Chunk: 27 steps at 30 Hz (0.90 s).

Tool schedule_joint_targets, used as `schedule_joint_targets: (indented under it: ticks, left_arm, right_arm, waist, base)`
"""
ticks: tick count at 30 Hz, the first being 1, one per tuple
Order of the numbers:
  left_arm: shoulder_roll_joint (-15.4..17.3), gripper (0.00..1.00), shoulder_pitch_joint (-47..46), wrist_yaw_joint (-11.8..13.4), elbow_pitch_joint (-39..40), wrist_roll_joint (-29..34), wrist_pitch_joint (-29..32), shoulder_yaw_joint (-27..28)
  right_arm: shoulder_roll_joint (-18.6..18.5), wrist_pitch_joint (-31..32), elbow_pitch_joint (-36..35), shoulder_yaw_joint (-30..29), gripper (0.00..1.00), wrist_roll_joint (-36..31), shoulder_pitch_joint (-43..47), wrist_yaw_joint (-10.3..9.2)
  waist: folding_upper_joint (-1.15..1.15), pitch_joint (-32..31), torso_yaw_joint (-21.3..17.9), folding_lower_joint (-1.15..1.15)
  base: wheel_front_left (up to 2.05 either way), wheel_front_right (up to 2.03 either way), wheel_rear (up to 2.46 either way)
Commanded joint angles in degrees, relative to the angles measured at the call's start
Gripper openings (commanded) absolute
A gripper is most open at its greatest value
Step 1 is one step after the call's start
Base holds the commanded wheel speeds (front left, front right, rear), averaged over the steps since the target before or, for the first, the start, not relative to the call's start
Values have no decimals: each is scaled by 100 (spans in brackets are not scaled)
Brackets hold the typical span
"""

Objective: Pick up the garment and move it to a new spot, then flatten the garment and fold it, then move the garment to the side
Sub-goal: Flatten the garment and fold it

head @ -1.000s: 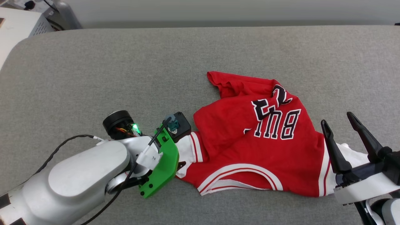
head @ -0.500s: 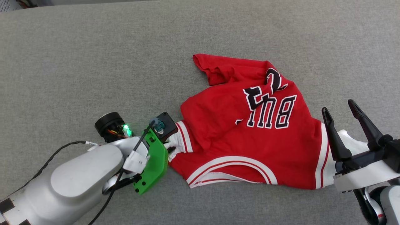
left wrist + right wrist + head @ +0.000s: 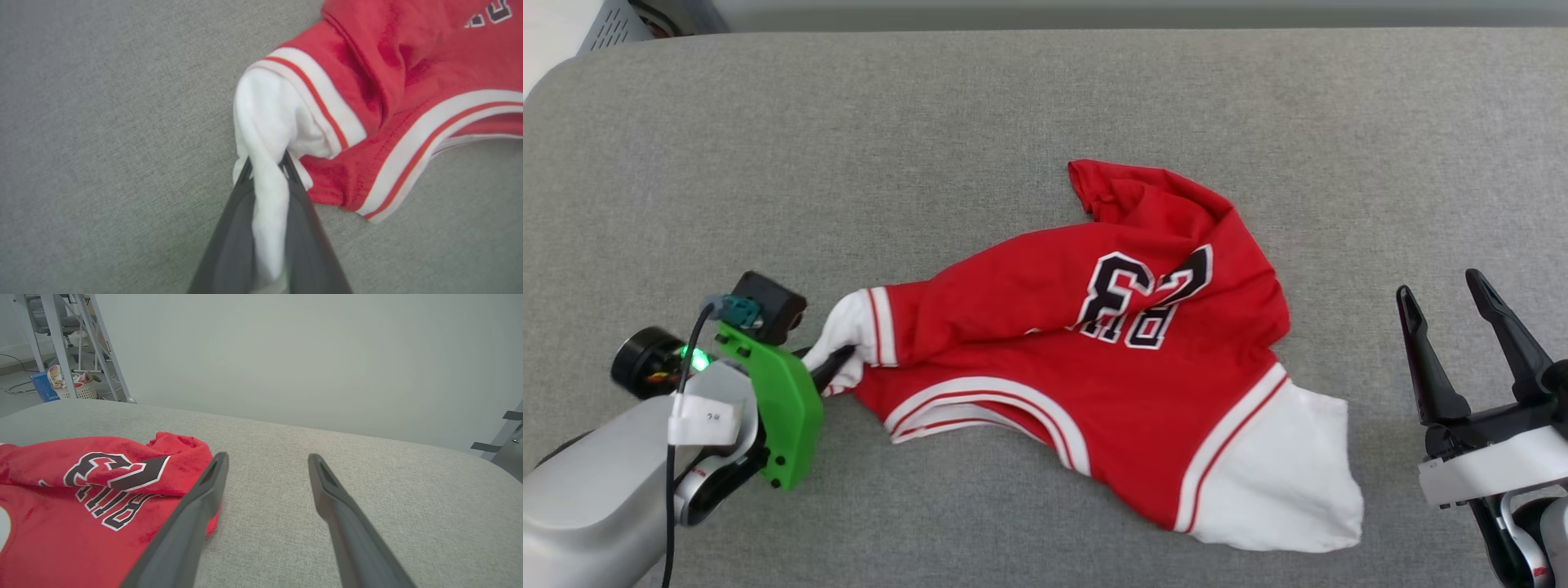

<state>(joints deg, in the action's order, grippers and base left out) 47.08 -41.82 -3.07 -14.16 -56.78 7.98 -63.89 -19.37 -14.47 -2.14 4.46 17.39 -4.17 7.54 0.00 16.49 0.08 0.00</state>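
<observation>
Left gripper is clamping the white sleeve of the crumpled jersey T-shirt; right gripper is standing wide open, empty. Relocation appears underway; flattening, folding and setting aside are outstanding.

Light: bright, even, diffuse across the grey surface.
Shadows: soft, thin under the garment.
Focus: left wrist view soft; left gripper's fingers blurred.

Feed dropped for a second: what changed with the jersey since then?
The left end effector shut on the white sleeve of the red jersey T-shirt and dragged it to the robot's left, stretching it out. The right end effector stayed open.
</observation>
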Motion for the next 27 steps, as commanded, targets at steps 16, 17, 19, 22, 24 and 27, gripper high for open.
schedule_joint_targets:
  ticks: [16,17,19,22,24,27]
  left_arm:
    - [-551,100,490,430,-1420,62,-1202,121]
    - [-594,100,508,564,-1427,156,-1444,157]
    - [-659,100,575,802,-1360,283,-1863,236]
    - [-710,100,713,1298,-1084,586,-2238,477]
    - [-720,100,875,1627,-744,834,-2287,723]
    - [-751,100,1240,2091,-29,1383,-2294,1285]
  right_arm:
    - [-141,-2,150,-68,100,27,42,-5]
    - [-196,2,86,-95,100,32,21,-5]
    - [-324,37,-62,-145,100,58,-35,-5]
    - [-591,185,-336,-224,100,106,-197,-5]
    - [-824,390,-501,-198,100,174,-343,-5]
    - [-1255,818,-687,11,100,350,-577,-5]
  waist:
    - [0,-301,47,0]
    - [0,-380,77,0]
    - [0,-515,133,0]
    - [0,-694,222,0]
    - [0,-779,270,0]
    - [0,-848,336,0]
  base:
    - [0,0,0]
    - [0,0,0]
    - [0,0,0]
    - [0,0,0]
    - [0,0,0]
    - [0,0,0]
